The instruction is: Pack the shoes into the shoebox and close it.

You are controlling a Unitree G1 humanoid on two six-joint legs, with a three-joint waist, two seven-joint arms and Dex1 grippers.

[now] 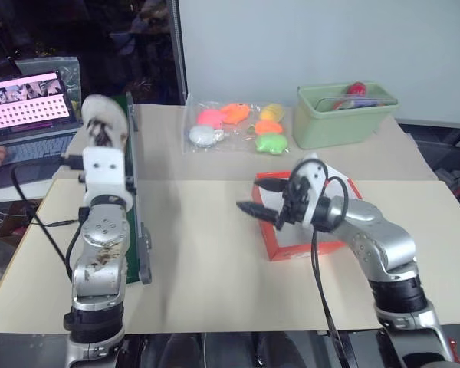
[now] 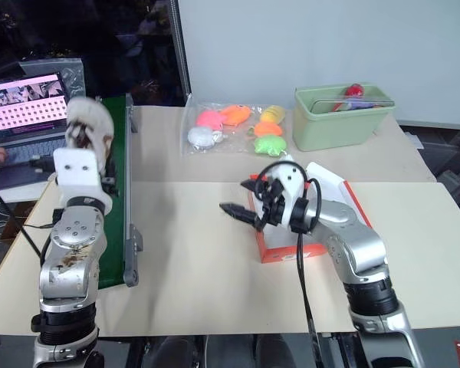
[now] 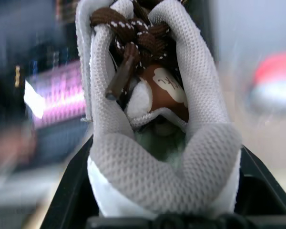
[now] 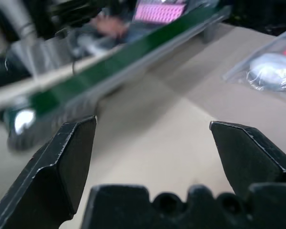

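Left eye view: one shoe (image 1: 103,123) pinched in left claw (image 1: 100,142), one shoebox (image 1: 291,245) under spread right claw (image 1: 264,201).

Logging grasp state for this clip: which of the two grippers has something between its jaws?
The left gripper, raised at the table's left side, is shut on a whitish-grey shoe. The right gripper is open, with nothing between them.

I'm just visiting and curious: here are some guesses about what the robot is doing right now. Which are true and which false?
1. The left gripper holds a shoe. True.
2. The right gripper is clamped on the other shoe. False: its fingers stand apart with nothing between them.
3. The shoebox sits on the table under the right arm. True.
4. The green bin lies tipped on its side. False: it stands upright.
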